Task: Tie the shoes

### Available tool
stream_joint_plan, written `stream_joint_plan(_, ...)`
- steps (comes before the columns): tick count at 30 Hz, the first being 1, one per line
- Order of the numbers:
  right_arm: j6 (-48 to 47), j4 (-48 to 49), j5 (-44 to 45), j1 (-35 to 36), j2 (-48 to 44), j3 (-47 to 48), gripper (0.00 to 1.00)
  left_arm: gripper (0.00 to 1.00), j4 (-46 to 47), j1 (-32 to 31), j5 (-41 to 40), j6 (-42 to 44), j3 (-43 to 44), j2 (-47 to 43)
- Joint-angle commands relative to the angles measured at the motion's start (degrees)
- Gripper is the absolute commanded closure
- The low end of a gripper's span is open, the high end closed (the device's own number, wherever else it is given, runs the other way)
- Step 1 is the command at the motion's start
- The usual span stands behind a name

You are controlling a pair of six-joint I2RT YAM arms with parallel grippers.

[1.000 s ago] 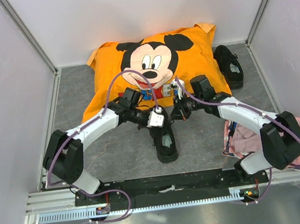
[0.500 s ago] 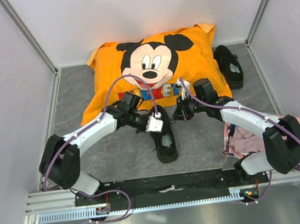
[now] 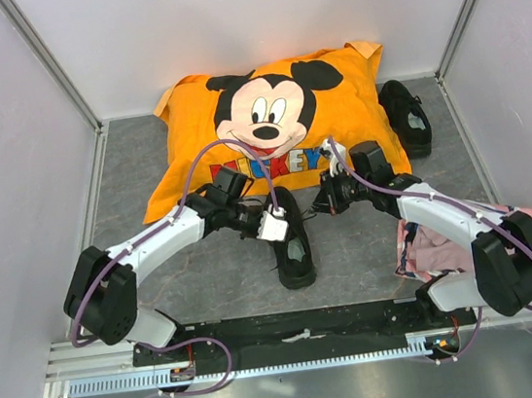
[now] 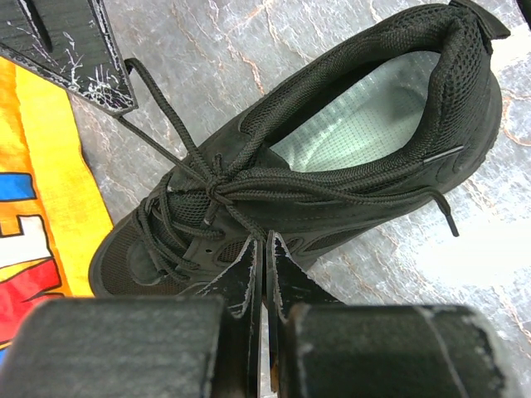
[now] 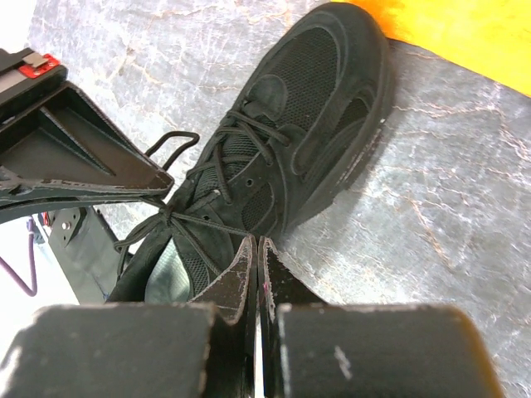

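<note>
Nearest to the arm bases, a pink cloth (image 3: pixel 427 242) lies on the grey counter (image 3: pixel 158 272), to the right of the middle shoe and apart from it. It has no part in the work.

The middle shoe (image 3: pixel 292 243) is the one being tied. Its heel and pale insole (image 4: pixel 365 116) point toward the bases and its toe points away, so the laced part is between the two arms and both can reach it.

The left end effector (image 4: pixel 265 249) is at the left side of this shoe, with its fingers pressed together on a thin strand of the laces (image 4: pixel 241 220). The right end effector (image 5: pixel 255 247) is at the right side of the shoe, also closed tightly on a strand. From each one a strand runs straight to a small knot (image 4: pixel 217 184) above the tongue. I judge that they hold the loops on opposite sides to pull the bow tight. A bow is already visible, so the tying of this shoe seems to be nearly done.

Beyond the toe of this shoe, just beside it, is an orange cartoon pillow (image 3: pixel 274 110). The second shoe (image 3: pixel 406 118) is far behind and to the right of the middle one, at the pillow's right edge, with no end effector near it.
</note>
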Motion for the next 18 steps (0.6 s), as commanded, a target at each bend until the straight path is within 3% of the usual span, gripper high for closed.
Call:
stream_joint_plan(1, -0.2, 2.5, 9.2, -3.3, -2.0, -0.8, 1.00, 0.99, -5.3, 0.1, -1.1, 2.3, -1.4, -1.1)
stream_joint_plan(9, 0.3, 3.9, 8.4, -3.4, -3.9, -2.0, 1.00, 0.98, -5.3, 0.2, -1.6, 2.9, -1.5, -0.3)
stream_joint_plan(13, 1.8, 6.8, -0.8, -3.2, -3.9, -2.1, 1.00, 0.98, -5.7, 0.1, -1.4, 1.9, -0.3, -0.4)
stream_joint_plan(14, 1.9, 6.8, -2.8, -3.0, -3.8, -1.6, 0.99, 0.93, -6.2, 0.1, -1.3, 1.0, 0.4, -0.4)
stream_joint_plan(16, 1.9, 6.8, -6.4, -2.9, -3.5, 0.1, 0.77, 0.78, -7.2, 0.2, -1.1, -3.0, 2.8, -0.9)
stream_joint_plan(17, 1.0, 6.5, -7.8, -3.0, -3.6, 0.8, 0.62, 0.66, -7.1, 0.3, -0.9, -4.6, 3.9, -1.5)
stream_joint_plan(18, 0.4, 6.2, -8.3, -2.9, -3.8, 2.3, 0.55, 0.61, -7.2, 0.4, -0.7, -7.3, 4.1, -2.2)
